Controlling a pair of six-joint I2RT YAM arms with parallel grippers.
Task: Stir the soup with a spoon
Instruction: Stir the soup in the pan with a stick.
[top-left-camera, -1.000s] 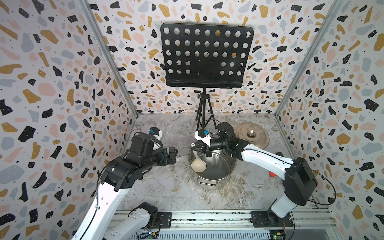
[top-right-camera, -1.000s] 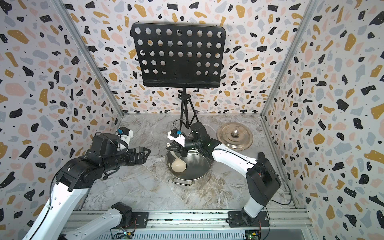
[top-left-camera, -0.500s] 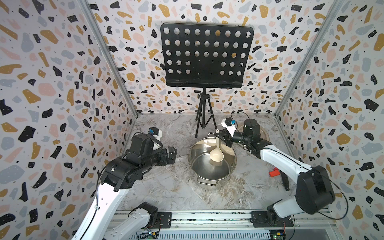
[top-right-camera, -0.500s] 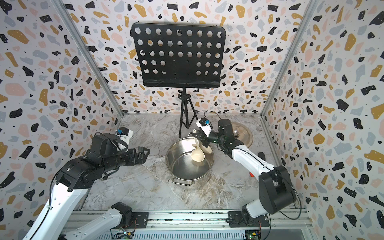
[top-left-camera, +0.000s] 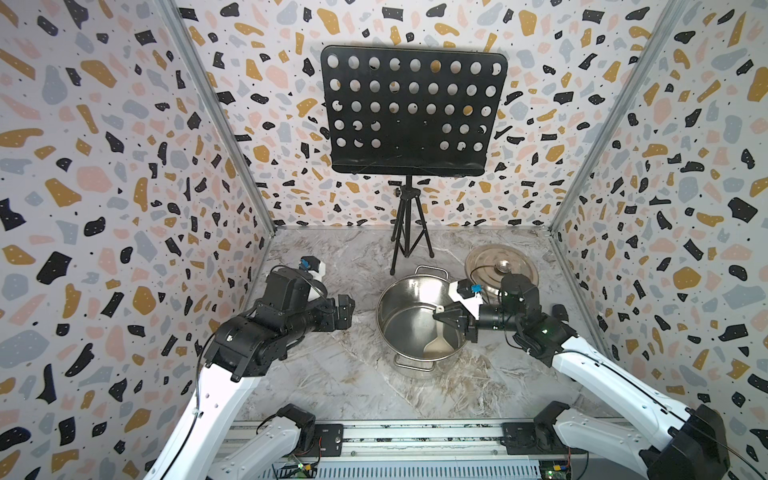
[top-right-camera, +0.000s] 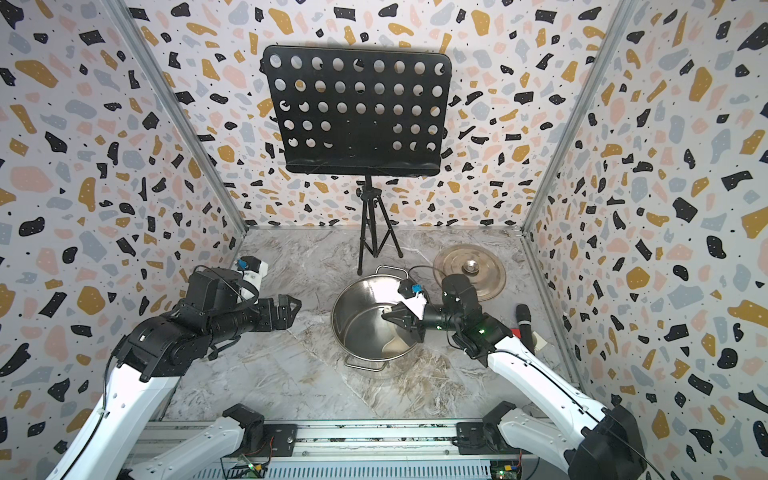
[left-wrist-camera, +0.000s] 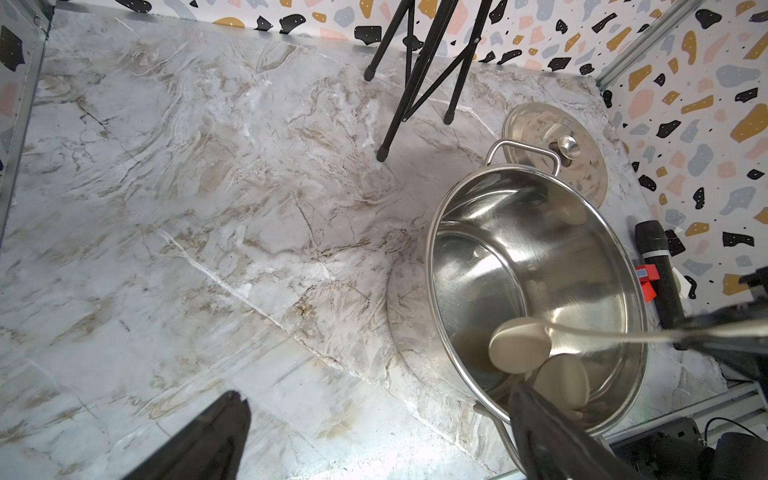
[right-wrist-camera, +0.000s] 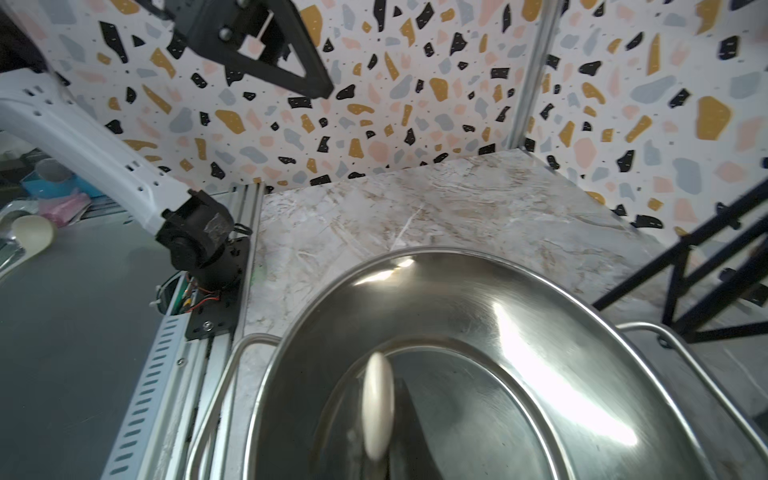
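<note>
- Your right gripper (top-left-camera: 444, 322) pinches the ladle (top-left-camera: 435, 344) by its handle, reaching in from 3 o'clock of the pot (top-left-camera: 405, 299). The ladle's bowl sits low inside, near 5 o'clock.
- Sweep too wide and the bowl could jam against the wall and shove the pot, since nothing steadies it.
- Your left gripper (top-right-camera: 291, 309) hangs spread and empty at 9 o'clock, apart from the pot.
- The slim handle may twist in that pinch.
</note>
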